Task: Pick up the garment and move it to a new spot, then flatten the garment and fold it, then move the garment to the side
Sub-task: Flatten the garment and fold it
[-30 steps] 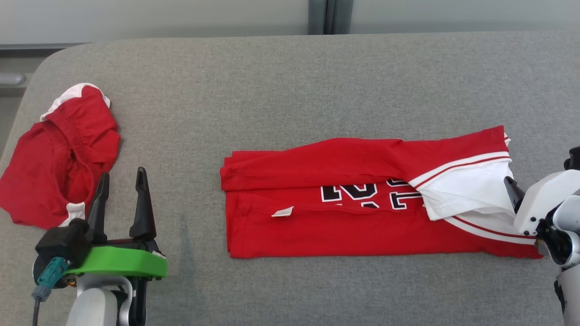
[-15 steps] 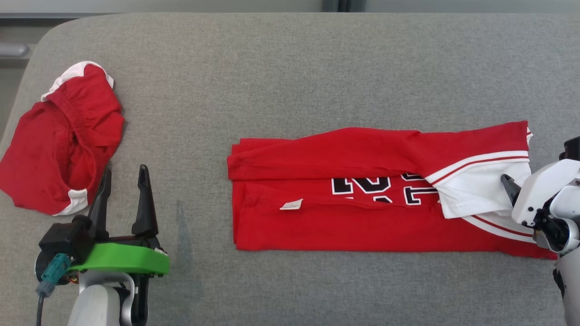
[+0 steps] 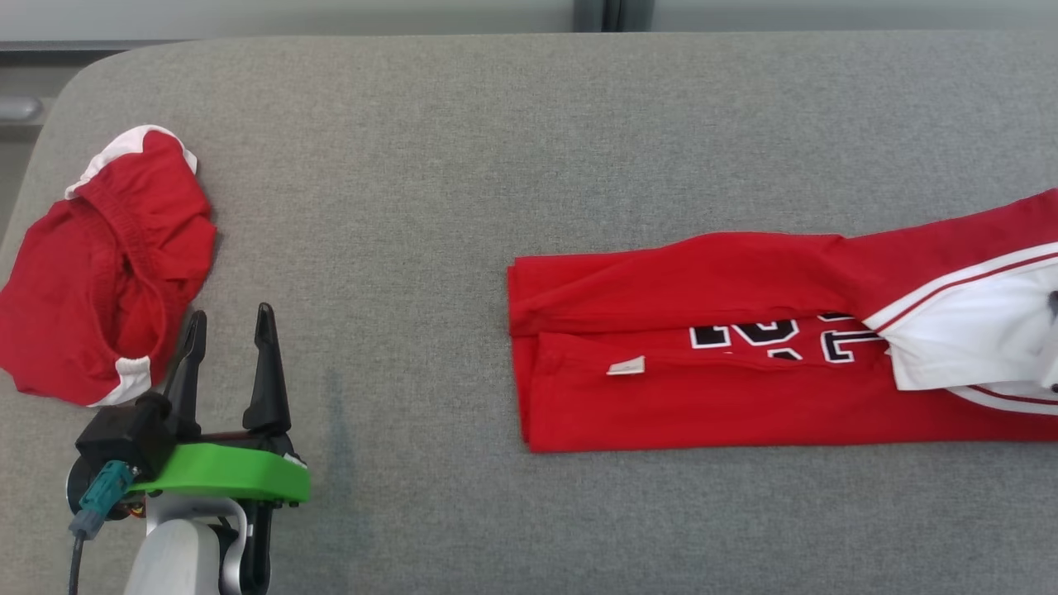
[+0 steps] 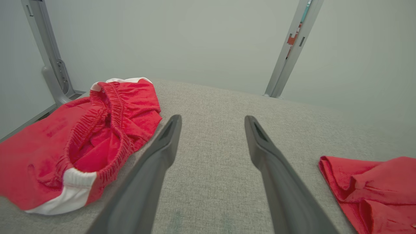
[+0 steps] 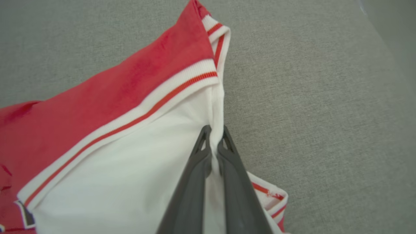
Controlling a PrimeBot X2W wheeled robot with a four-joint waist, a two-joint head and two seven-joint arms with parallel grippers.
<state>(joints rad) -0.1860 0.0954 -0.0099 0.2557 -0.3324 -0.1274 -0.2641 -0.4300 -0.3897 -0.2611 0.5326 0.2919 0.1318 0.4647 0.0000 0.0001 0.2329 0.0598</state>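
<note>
The garment point(image 3: 702, 388) is a red jersey with black-and-white numbers and a white striped panel, folded into a long strip across the right half of the grey padded table point(image 3: 463, 149). In the right wrist view my right gripper point(image 5: 215, 130) is shut on the edge of the garment's point(image 5: 113, 97) white panel, with cloth pinched between its fingers. My left gripper point(image 3: 231, 314) stands open at the lower left, holding nothing, well clear of the garment. In the left wrist view the left gripper point(image 4: 213, 118) points across bare table, and the garment's end point(image 4: 373, 188) lies at the lower right.
Crumpled red shorts point(image 3: 99, 273) with white trim lie at the table's left end, just beside my left fingers; they also show as the shorts point(image 4: 81, 139) in the left wrist view. The table's rounded corner point(image 3: 74, 74) is at the far left. Grey metal posts point(image 4: 289, 55) stand behind the table.
My right gripper has shut on the white panel and drawn the garment to the right, away from the shorts. The left arm has stayed put.
</note>
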